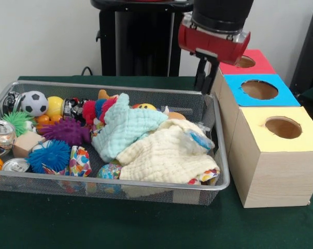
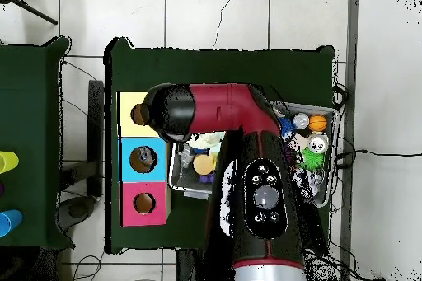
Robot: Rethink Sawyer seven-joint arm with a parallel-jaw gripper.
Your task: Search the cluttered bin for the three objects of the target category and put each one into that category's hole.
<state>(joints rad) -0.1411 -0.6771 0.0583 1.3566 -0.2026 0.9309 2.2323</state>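
Observation:
The silver wire-mesh bin (image 1: 120, 188) sits on the green table, full of toys and cloths. A crinkled clear piece with a blue patch (image 1: 202, 138), probably a crushed bottle, peeks out from under the cream cloth (image 1: 167, 155) at the bin's right end. No other bottle shows in the bin. My gripper (image 1: 205, 75) hangs above the bin's far right corner, beside the red-topped box. I see nothing held in it. In the overhead view the arm (image 2: 222, 117) covers the gripper and much of the bin (image 2: 332, 162).
Three wooden boxes stand right of the bin, with holes in red (image 1: 244, 61), blue (image 1: 259, 90) and yellow (image 1: 283, 127) tops. The bin also holds a mint cloth (image 1: 126, 129), silver cans (image 1: 1, 136), spiky balls (image 1: 68, 130) and a small soccer ball (image 1: 34, 102).

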